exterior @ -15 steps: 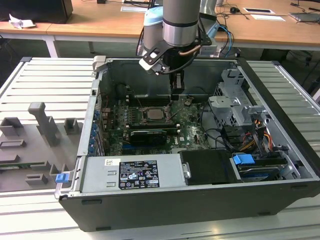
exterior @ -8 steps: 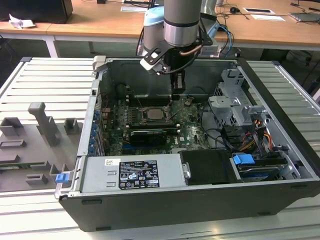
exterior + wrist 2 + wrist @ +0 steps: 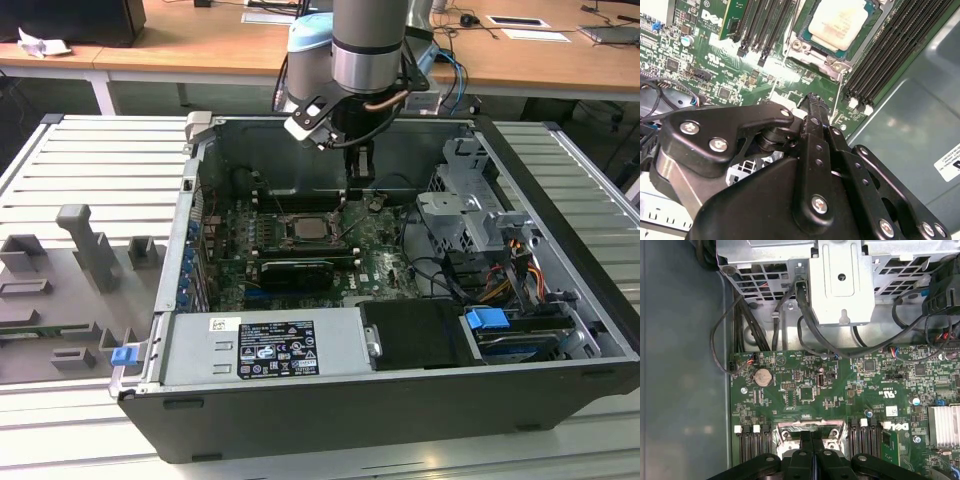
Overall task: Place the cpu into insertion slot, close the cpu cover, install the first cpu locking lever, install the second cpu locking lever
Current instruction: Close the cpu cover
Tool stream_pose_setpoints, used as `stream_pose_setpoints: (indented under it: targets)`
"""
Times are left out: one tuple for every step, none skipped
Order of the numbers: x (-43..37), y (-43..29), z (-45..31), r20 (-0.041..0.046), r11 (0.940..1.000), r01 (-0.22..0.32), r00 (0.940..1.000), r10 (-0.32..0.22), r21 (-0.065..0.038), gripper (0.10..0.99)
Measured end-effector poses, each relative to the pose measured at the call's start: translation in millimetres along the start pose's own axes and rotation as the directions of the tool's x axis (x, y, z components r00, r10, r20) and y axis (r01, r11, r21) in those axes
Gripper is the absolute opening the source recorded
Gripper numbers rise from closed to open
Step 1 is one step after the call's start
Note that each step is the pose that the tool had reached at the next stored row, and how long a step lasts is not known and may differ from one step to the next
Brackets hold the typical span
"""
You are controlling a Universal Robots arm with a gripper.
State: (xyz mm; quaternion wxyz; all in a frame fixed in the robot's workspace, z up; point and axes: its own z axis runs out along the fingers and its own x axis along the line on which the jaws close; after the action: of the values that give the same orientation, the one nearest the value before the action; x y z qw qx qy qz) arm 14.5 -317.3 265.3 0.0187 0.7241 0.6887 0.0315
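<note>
Hovering one closed end effector (image 3: 362, 172) near one seated cpu (image 3: 837, 22).

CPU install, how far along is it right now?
Done: the cpu lies seated, with the cpu cover still open. In hand: nothing; the shut end effector hovers beside the cover's edge. Left: closing the cpu cover, then the two lever steps.

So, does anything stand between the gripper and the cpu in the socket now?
Nothing visible does. In the second wrist view the gripper, jaws shut, hangs off a corner of the cpu; only the flat socket frame and green board lie between. The memory slots lie to either side, out of that path.
</note>
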Motion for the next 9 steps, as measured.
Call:
stream_pose_setpoints:
  targets:
    - [0.0,0.4,0.0,0.0001,1.0,0.0,1.0,0.0,0.0,0.106]
    - [0.1,1.0,0.1,0.0,1.0,0.0,1.0,0.0,0.0,0.106]
    - [0.1,1.7,0.1,0.0,1.0,0.0,1.0,0.0,0.0,0.106]
    - [0.1,2.2,0.2,0.0,1.0,0.0,1.0,0.0,0.0,0.106]
    - [0.2,3.4,0.3,0.0,1.0,0.0,1.0,0.0,0.0,0.106]
    - [0.2,4.5,0.4,-0.0001,1.0,0.0,1.0,0.0,0.0,0.106]
    - [0.4,7.0,0.5,0.0,1.0,0.0,1.0,0.0,0.0,0.106]
    - [0.4,8.6,0.6,0.0,1.0,0.0,1.0,0.0,0.0,0.106]
    - [0.5,10.2,0.8,0.0,1.0,0.0,1.0,0.0,0.0,0.106]
